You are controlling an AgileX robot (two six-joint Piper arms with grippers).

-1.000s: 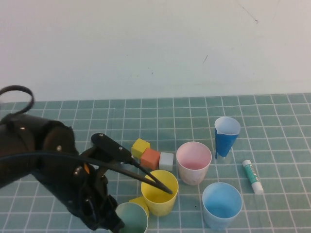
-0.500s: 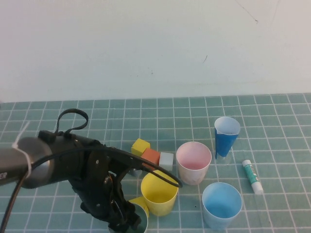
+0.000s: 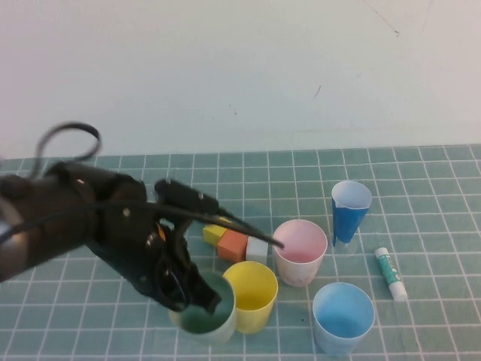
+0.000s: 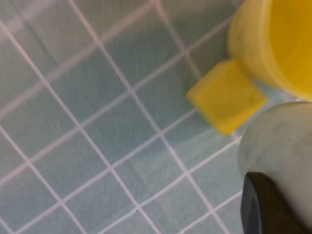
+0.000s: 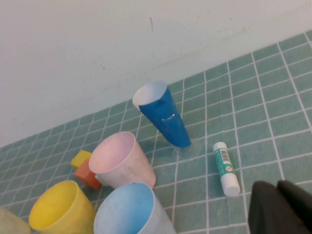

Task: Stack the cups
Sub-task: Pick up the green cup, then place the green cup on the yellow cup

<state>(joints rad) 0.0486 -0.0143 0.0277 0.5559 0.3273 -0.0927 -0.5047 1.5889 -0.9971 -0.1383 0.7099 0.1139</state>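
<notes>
My left gripper (image 3: pixel 201 301) is shut on the rim of the pale green cup (image 3: pixel 197 322) and holds it just left of the yellow cup (image 3: pixel 250 295). In the left wrist view one dark finger (image 4: pixel 265 207) lies against the green cup (image 4: pixel 278 144), with the yellow cup (image 4: pixel 280 41) beyond it. The pink cup (image 3: pixel 301 252) stands behind the yellow one. The light blue cup (image 3: pixel 343 317) stands at the front right. My right gripper (image 5: pixel 280 209) is shut and empty, well above the mat near the glue stick. It does not show in the high view.
A narrow dark blue cup (image 3: pixel 351 210) stands at the back right, with a glue stick (image 3: pixel 391 273) lying to its right. Yellow (image 3: pixel 214 232), orange (image 3: pixel 233 244) and grey (image 3: pixel 257 248) blocks sit behind the yellow cup. Another yellow block (image 4: pixel 226 95) lies under the held cup.
My left arm has swung and raised the pale green cup from the front edge up beside the yellow cup. The other cups have not moved.
</notes>
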